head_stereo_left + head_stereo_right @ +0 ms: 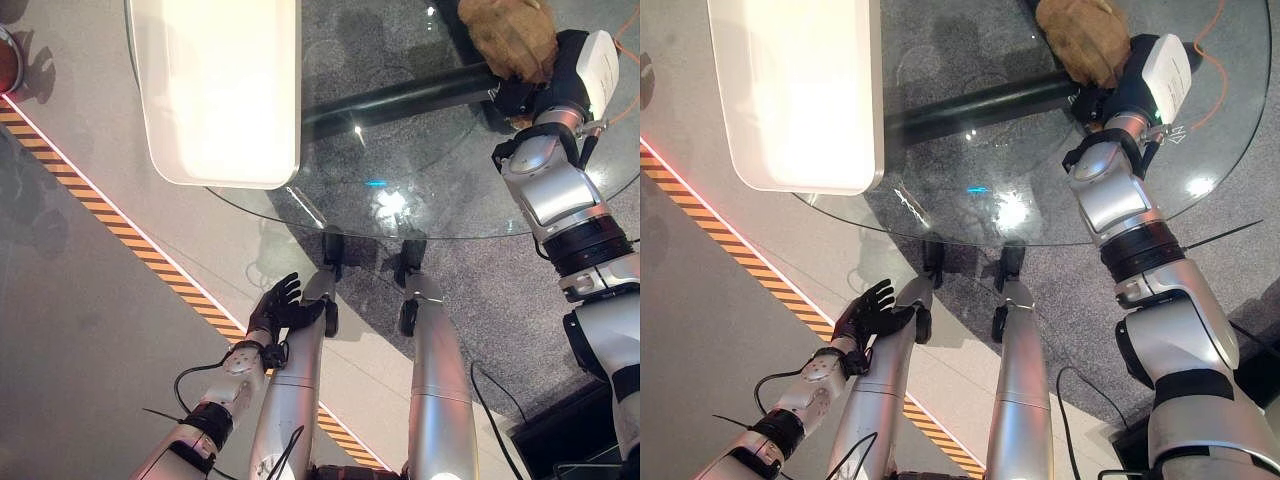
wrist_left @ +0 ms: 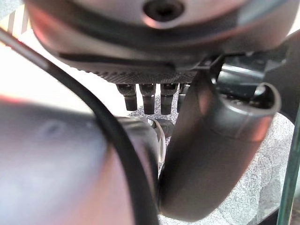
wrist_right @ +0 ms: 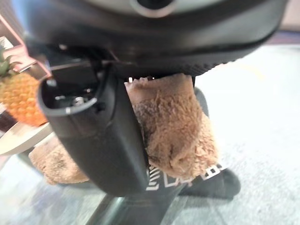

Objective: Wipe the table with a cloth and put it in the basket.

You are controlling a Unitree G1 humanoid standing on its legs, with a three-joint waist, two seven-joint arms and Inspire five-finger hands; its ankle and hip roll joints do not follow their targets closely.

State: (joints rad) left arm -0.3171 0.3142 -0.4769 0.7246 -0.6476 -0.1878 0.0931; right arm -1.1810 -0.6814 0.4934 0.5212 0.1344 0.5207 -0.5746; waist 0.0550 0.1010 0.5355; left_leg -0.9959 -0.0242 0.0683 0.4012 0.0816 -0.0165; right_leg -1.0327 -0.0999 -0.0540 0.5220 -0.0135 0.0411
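Tan, fuzzy cloth (image 1: 510,35), bunched in right hand (image 1: 520,95)

A demo or test space, more showroom or lab than home. A round glass table (image 1: 420,150) on a dark tube frame stands on grey speckled carpet (image 1: 480,300), and at eight o'clock from it a yellow-and-black hazard stripe (image 1: 120,235) runs across a smooth grey floor (image 1: 70,330), marking off a zone as in a workshop or exhibition hall. A white oblong tray or panel (image 1: 215,90) lies on the glass at eleven o'clock. The right wrist view shows a pineapple (image 3: 18,96) like a display prop.
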